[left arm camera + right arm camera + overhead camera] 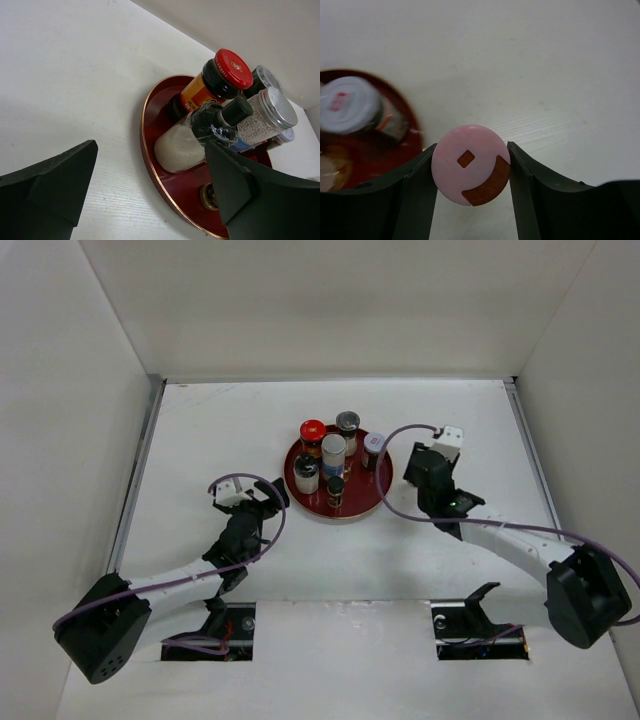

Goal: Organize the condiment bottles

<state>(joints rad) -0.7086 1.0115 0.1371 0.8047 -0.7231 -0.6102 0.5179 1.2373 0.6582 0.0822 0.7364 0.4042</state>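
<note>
- Six condiment bottles (333, 450) show up from the top camera. They're bunched on the round red tray (365, 490) mid-table, between the two arms.
- Readable text: basically zero. The red-capped bottle (220, 75) has an orange-yellow label and a tiny gold emblem on its cap, both too small to read. The silver-lidded jar (267, 112) of white pellets has a blue label strip, but the lettering is hidden.
- The pink-capped bottle (470, 165) has no writing, just a square hole and a curved slot showing brown. It's held in the air, off to the right of the tray.
- The right gripper (471, 147) has its fingers pinching that pink cap from both sides. Only the right wrist view makes this clear.
- That same view catches a pale lid (347, 105) with a red mark, too blurred to read.
- The left gripper (151, 147) is spread wide and holding nothing, just left of the tray.
- The left wrist view best shows bottle sides, like the black-capped shaker (200, 135) with a clear body full of white grains.
</note>
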